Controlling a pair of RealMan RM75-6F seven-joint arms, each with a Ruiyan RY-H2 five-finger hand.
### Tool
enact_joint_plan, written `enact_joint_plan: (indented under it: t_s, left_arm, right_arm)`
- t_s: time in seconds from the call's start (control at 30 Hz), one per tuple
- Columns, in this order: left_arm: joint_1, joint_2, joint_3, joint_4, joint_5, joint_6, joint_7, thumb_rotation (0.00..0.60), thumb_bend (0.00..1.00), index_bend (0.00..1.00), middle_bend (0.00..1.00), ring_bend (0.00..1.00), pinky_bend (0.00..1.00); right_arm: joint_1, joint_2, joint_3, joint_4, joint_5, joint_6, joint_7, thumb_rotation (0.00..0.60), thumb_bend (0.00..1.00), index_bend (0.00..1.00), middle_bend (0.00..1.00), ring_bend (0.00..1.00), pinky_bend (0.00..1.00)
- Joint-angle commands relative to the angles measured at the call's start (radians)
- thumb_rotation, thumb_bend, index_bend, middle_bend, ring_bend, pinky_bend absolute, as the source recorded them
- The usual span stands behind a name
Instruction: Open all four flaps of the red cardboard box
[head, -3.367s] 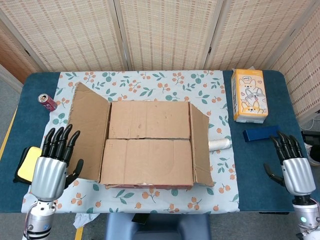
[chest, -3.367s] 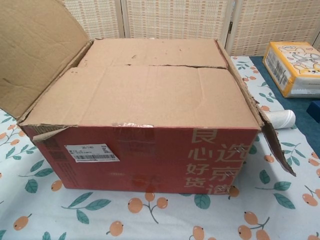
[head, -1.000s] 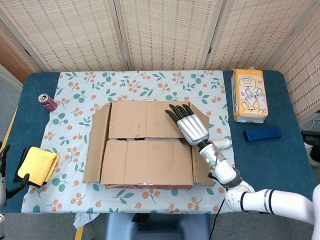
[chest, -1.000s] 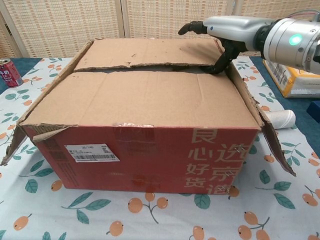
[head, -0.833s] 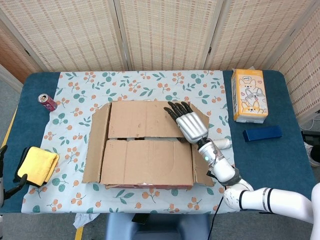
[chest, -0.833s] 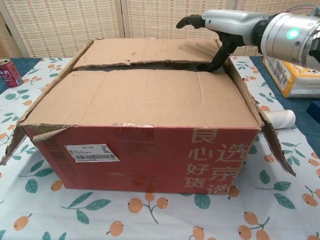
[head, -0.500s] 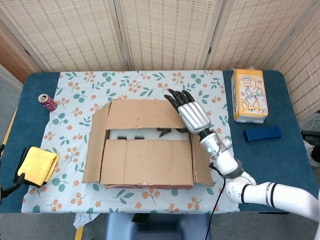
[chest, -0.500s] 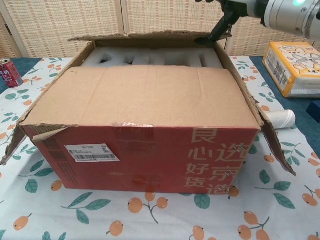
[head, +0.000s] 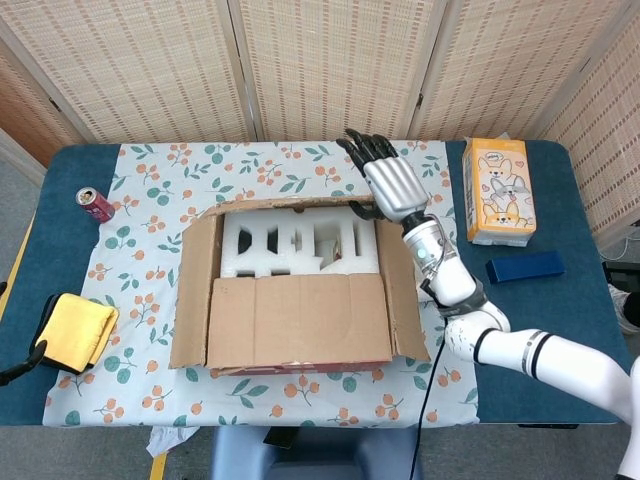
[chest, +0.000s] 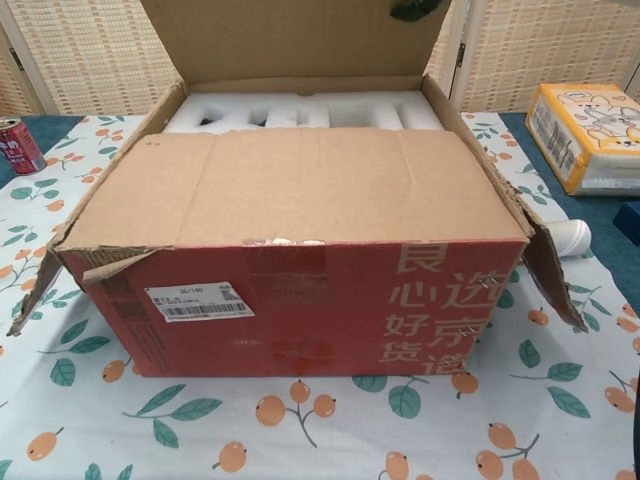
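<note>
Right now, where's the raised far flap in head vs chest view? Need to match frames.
Head view: far flap shows only as a thin edge along the box's top side, with the right hand at its right end.
Chest view: far flap stands upright, filling the top centre.
Shared landmark: white foam insert just below it.

Tall folding screens of pale woven reed in light wooden frames (head: 330, 65) stand behind the dark blue worktop (head: 545, 320), which carries a white cloth printed with orange fruit and green leaves (head: 440, 385). Grey floor (head: 15, 210) shows at left.
</note>
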Motion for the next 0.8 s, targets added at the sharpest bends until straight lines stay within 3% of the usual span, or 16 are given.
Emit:
enact_joint_plan:
  t_s: [0.03,0.47,0.67,0.8]
  left_arm:
    - [-0.006,0.013,-0.003,0.014,-0.011,-0.02,-0.033,0.6,0.32,0.0,0.02,0.0,0.01]
    - [-0.015,0.023,-0.031,0.054,-0.069,-0.063,-0.122,0.6,0.32,0.0,0.02,0.0,0.01]
    - [-0.02,0.024,-0.04,0.066,-0.096,-0.085,-0.13,0.6,0.32,0.0,0.02,0.0,0.01]
    - [-0.019,0.017,-0.041,0.069,-0.109,-0.086,-0.112,0.6,0.32,0.0,0.02,0.0,0.01]
  right_arm:
    - [0.034,-0.015,0.018,0.059,0.003,-0.032,0.036,0.6,0.38,0.0,0.0,0.0,0.0]
    - [0.167,-0.132,0.047,0.424,-0.001,-0.152,0.176,0.6,0.38,0.0,0.0,0.0,0.0]
    - [0.212,-0.204,0.031,0.639,-0.031,-0.221,0.255,0.6,0.38,0.0,0.0,0.0,0.0]
    - [0.22,-0.232,0.0,0.72,-0.088,-0.264,0.332,0.6,0.38,0.0,0.0,0.0,0.0]
